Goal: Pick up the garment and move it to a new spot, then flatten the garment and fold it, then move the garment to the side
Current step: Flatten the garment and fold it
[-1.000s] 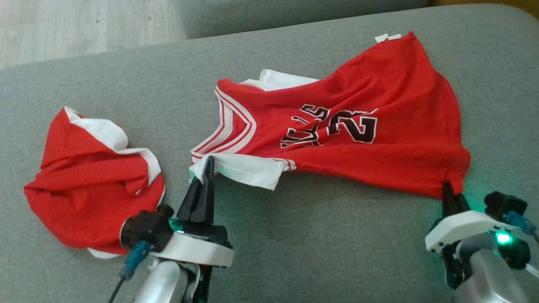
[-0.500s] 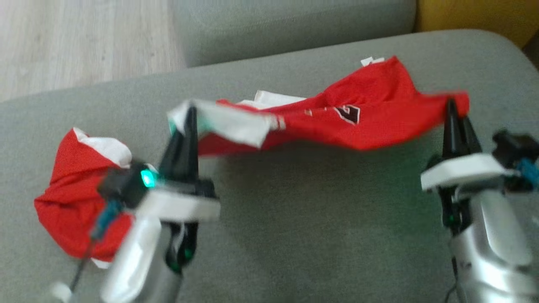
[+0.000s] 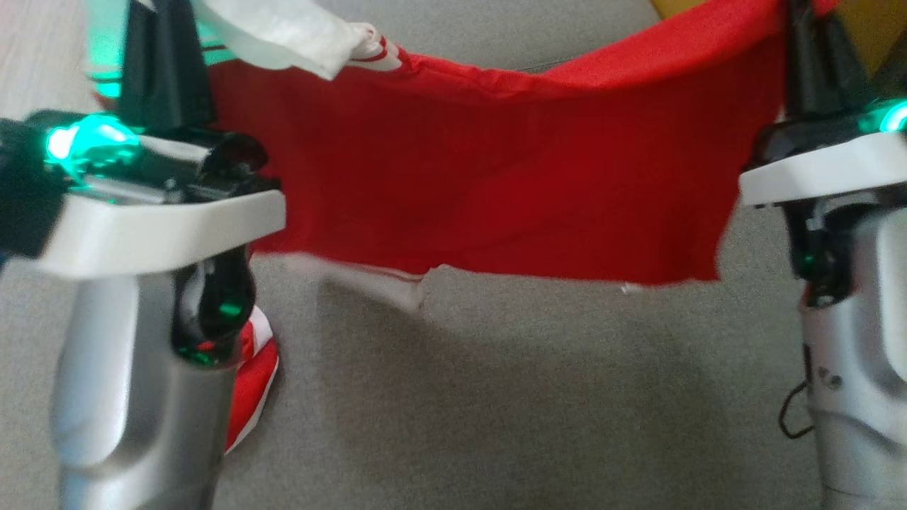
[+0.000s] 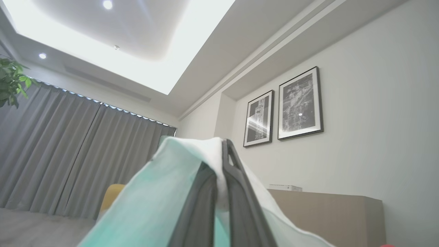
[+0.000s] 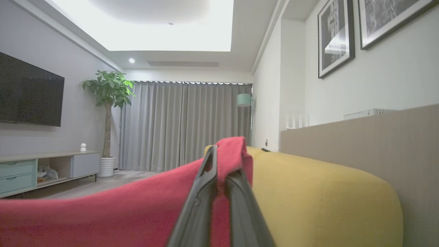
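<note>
1. Both grippers are now up close to the head camera. A second ago they sat low at the near edge of the garment, which lay spread on the sofa. Now the left gripper [image 4: 219,164] and right gripper [image 5: 221,164] are raised, and the camera has shifted too.
2. Each pair of fingers is pressed together on cloth, as the wrist views show plainly: the left on the white sleeve [image 3: 283,32], the right on a red hem corner.
3. Between them the garment [image 3: 496,184] hangs clear of the cushion as a red sheet, fairly taut along its top edge. Before, it lay flat with its printed number showing.
4. That reads as the pick-up done and the carry to a new spot under way. Flattening, folding and setting aside are all still ahead.
5. The fingertips are cut off by the top of the head view, and no print is visible on the side facing the camera.
6. The garment's lower edge is blurred. It seems to clear the grey sofa seat [image 3: 531,397], though I can't be sure.
7. Past the left forearm, a second red and white cloth [image 3: 251,382] is mostly hidden.
8. Both wrist views look up at the room, so the landing spot is unseen.
</note>
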Tool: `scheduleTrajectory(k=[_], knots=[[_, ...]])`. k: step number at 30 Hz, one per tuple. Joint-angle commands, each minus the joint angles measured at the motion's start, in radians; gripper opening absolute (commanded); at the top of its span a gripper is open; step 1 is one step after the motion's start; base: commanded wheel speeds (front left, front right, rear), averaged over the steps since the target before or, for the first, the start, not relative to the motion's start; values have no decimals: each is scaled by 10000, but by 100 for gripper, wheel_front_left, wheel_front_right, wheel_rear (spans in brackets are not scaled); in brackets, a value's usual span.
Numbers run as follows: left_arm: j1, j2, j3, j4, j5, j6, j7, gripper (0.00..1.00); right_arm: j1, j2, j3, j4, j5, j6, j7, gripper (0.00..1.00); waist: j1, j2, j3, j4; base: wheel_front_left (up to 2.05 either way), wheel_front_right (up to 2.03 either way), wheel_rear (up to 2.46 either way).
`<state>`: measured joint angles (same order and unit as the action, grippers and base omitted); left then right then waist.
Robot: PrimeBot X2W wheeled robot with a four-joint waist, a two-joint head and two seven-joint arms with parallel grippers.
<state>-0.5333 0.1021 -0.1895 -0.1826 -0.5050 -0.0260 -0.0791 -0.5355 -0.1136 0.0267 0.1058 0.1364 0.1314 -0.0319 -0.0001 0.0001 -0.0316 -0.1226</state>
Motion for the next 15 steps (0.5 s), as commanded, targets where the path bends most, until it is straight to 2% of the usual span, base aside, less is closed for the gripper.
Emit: scheduleTrajectory(k=[1,8,11,14,15], knots=[[-278,381,389,-895,-40,134,347,0,-74,-95,163,-877,41,-7,291,0,1,-1,-45,-44,0,0,0],[-396,766,558,-3089,-240,722,1998,0,652,-133,-69,-3361,-11,-7,1803,0,1,-1,165,-137,0,0,0],[-867,1089,618,-2646,-359,583,2476,0,598,-154,-390,-3793,-327,-7,2343,0,1,-1,553,-110,0,0,0],[-1689,1421,793,-1216,-598,243,2672,0,35,-5,-637,-3397,-438,-7,2633,0,1,-1,1314,-146,0,0,0],[-1689,1421,793,-1216,-598,243,2672,0,35,-5,-637,-3397,-438,-7,2633,0,1,-1,1314,-146,0,0,0]])
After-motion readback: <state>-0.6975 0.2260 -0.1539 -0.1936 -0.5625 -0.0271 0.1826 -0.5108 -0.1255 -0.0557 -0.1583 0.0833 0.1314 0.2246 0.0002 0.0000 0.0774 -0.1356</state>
